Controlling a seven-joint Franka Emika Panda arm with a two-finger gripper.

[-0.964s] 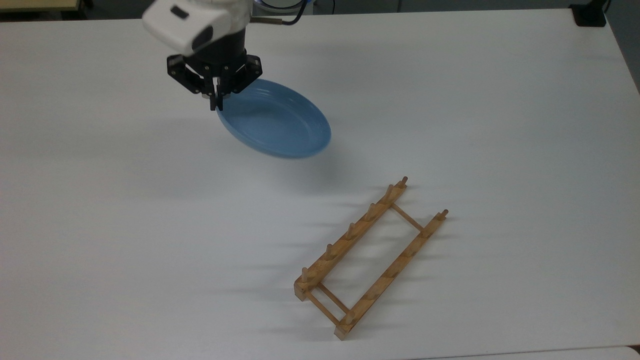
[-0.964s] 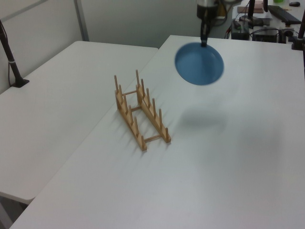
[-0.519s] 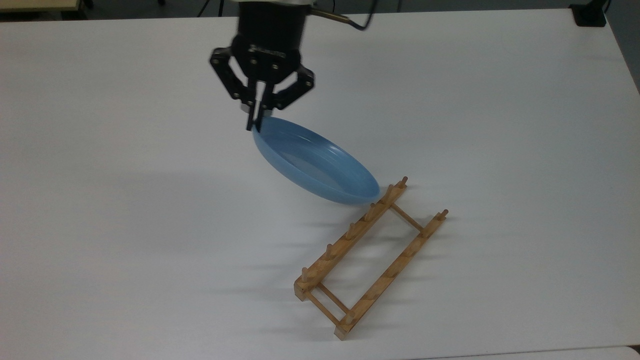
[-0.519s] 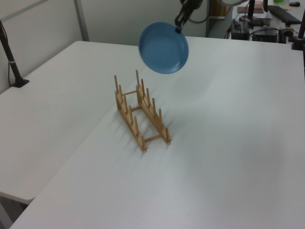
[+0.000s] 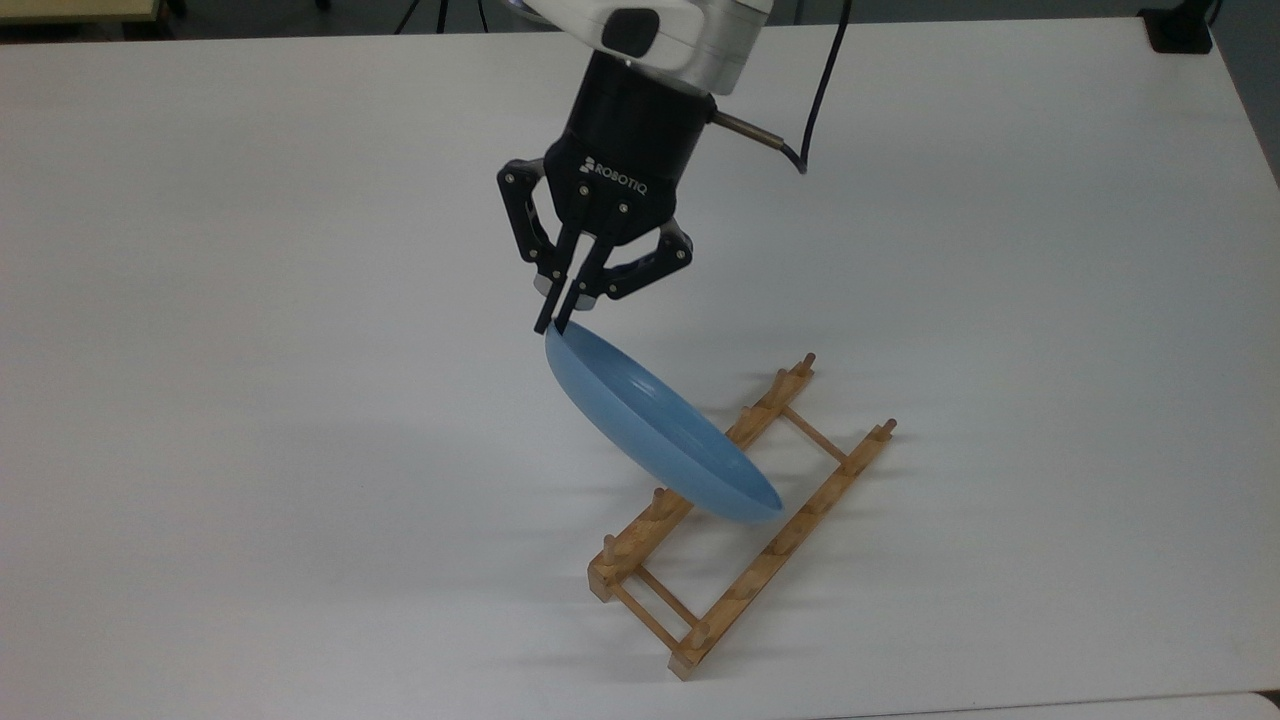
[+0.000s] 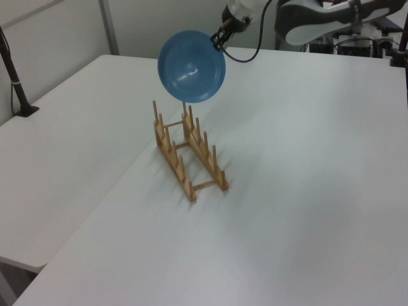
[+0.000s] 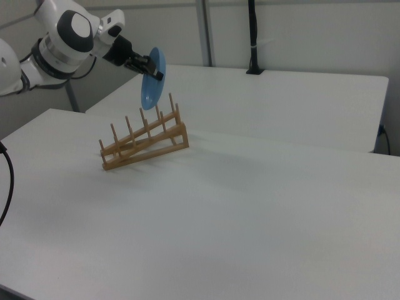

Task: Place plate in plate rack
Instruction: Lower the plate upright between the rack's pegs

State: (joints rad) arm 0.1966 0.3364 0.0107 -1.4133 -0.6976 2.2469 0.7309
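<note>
We are in the carry-and-align step. Our gripper (image 5: 553,325) is clamped on the rim of the plate (image 5: 655,437), which hangs on edge in the air above the rack (image 5: 745,575), nearer the end farther from the camera in the left view. Next, we judge, the plate's lower edge must line up with a gap between pegs, then come straight down before the fingers part.

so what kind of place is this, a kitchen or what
Probably a robotics lab, not a kitchen: a robot arm works over bare white tables, its tool holding a blue plate above a wooden rack, with cables and equipment behind.
</note>
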